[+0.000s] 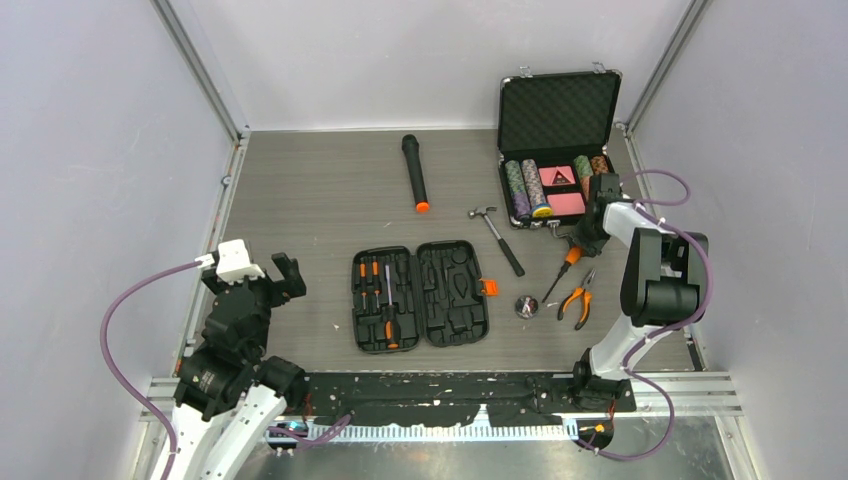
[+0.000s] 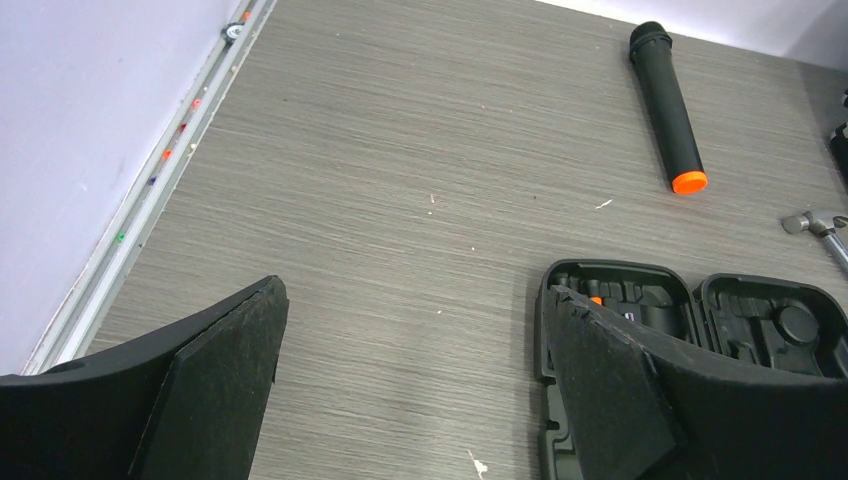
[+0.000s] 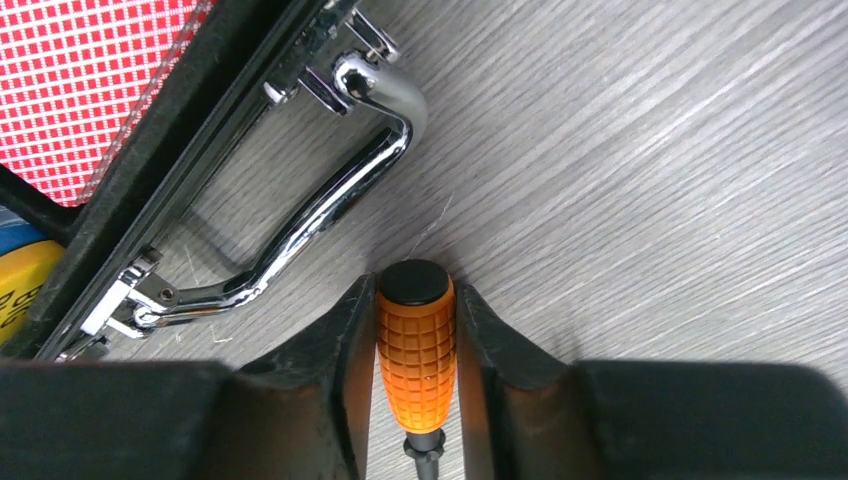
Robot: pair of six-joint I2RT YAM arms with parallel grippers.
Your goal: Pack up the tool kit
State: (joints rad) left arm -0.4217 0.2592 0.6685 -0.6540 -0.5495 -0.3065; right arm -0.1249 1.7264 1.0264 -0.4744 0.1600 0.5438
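Right pincer (image 3: 413,302) grips screwdriver (image 3: 415,350); tool kit (image 1: 455,318) holds more screwdrivers (image 1: 374,286).

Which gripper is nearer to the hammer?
Right. The right gripper, shut on a screwdriver, is just right of the hammer; the left gripper, open, is far left, beyond the tool kit.

A black microphone (image 1: 415,173) with an orange end lies well apart from the open poker chip case (image 1: 556,110).

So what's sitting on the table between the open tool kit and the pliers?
A small round shiny object lies between the tool kit and the pliers, with the tip of the screwdriver poking in beside it. Top view only.
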